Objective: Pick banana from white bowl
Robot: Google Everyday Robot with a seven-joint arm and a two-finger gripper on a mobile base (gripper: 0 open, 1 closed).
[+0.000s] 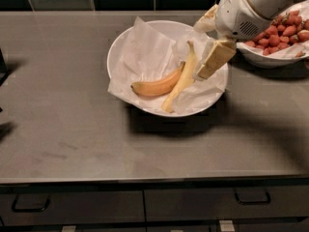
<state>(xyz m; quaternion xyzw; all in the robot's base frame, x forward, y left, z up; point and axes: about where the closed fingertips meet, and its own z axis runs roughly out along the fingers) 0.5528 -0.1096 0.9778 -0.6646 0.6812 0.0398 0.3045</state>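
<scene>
The white bowl [120, 42], lined with crinkled white paper, stands at the middle of the grey counter. In it lies the long pale yellow banana [181, 81], with its stem tip pointing to the back. A shorter, curved orange-yellow banana [154, 87] lies against its left side. My gripper [208, 42] hangs over the right part of the bowl, just right of the pale banana's upper end. It is open and holds nothing. One finger [216, 58] reaches down beside the banana and the other [205, 24] sits over the back rim.
A second white bowl with red strawberries [280, 35] stands at the back right, partly behind my arm. The grey counter [67, 129] extends to the left and front. Dark drawers with handles [29, 204] run below the front edge.
</scene>
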